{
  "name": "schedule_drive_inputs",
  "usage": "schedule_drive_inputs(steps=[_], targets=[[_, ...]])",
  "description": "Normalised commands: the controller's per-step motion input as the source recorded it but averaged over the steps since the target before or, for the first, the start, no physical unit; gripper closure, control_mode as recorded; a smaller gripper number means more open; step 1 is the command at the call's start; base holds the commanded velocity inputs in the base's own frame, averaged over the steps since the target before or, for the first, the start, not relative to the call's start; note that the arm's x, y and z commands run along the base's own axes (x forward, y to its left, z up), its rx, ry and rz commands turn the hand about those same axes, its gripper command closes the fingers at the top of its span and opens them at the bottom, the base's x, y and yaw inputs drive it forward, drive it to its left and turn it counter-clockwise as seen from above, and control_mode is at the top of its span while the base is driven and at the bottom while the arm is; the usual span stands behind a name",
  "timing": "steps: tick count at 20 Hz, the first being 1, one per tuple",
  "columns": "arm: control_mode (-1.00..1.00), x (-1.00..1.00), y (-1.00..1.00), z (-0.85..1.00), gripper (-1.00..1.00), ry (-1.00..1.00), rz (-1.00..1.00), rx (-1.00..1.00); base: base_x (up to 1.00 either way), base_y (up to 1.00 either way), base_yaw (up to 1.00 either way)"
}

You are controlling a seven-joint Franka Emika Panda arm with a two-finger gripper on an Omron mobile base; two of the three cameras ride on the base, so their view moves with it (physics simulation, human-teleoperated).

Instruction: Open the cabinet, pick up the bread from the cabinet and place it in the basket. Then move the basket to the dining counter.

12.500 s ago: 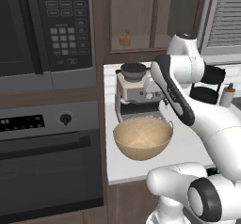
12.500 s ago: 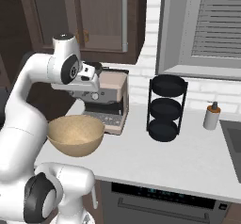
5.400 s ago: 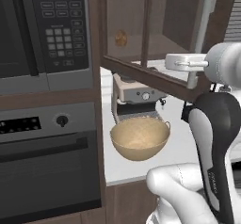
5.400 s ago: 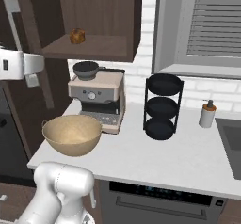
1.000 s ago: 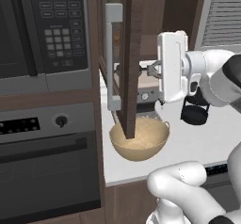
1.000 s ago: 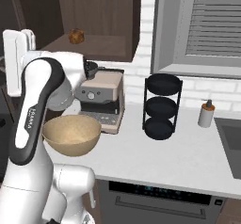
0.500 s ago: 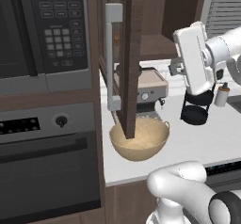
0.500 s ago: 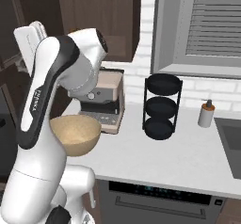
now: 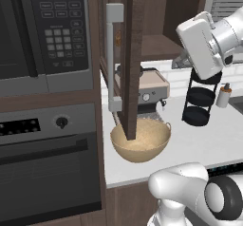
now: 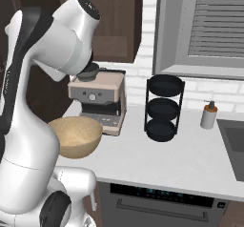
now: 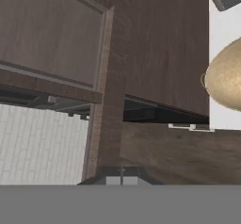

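Nearest the base, the basket (image 9: 140, 143) sat on the white desk (image 9: 209, 142) close to its front edge, tan and bowl-shaped, with nothing visible inside it; in the right base view it lay at the left, partly behind the arm, and in the hand view a curve of its rim showed at the right edge. The cabinet door (image 9: 132, 59) stood swung wide open, seen edge-on above the basket, its lower corner overlapping the bowl in the left base view, with the grey bar handle (image 9: 113, 59) on its left face. Just behind the basket stood a beige coffee machine (image 10: 97, 100), and to the right of it a black three-tier rack (image 10: 163, 108) and a small bottle (image 10: 208, 115) against the white brick wall. Higher up, the arm's hand was raised in front of the open cabinet (image 9: 161, 44), to the right of the door. The gripper (image 11: 121, 180) was closed tight with nothing between its fingertips, pointing at dark wood panelling. The bread could just be made out on the cabinet shelf. The microwave (image 9: 47, 30) hung at the left, above the oven (image 9: 47, 158).
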Motion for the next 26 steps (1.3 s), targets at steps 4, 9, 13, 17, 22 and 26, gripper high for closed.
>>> schedule_drive_inputs(steps=[4, 9, 13, 17, 22, 26], targets=[[-1.0, 0.39, 0.0, -0.01, 1.0, -0.31, 0.0, 0.0, 0.0, 0.0, 0.0], [-1.0, 0.29, 0.0, -0.31, 1.0, -0.32, 0.0, 0.01, 0.0, 0.0, 0.0], [-1.0, 0.13, 0.0, 0.31, 1.0, -0.16, 0.0, -0.06, 0.0, 0.0, 0.0], [-1.0, 0.16, 0.01, 0.37, 1.0, -0.11, 0.0, -0.18, 0.0, 0.0, 0.0], [-1.0, 0.42, 0.0, 0.05, 1.0, -0.11, 0.0, -0.16, 0.0, 0.0, 0.0], [-1.0, 0.38, 0.0, 0.0, 1.0, -0.21, 0.0, -0.13, 0.0, 0.0, 0.0]])
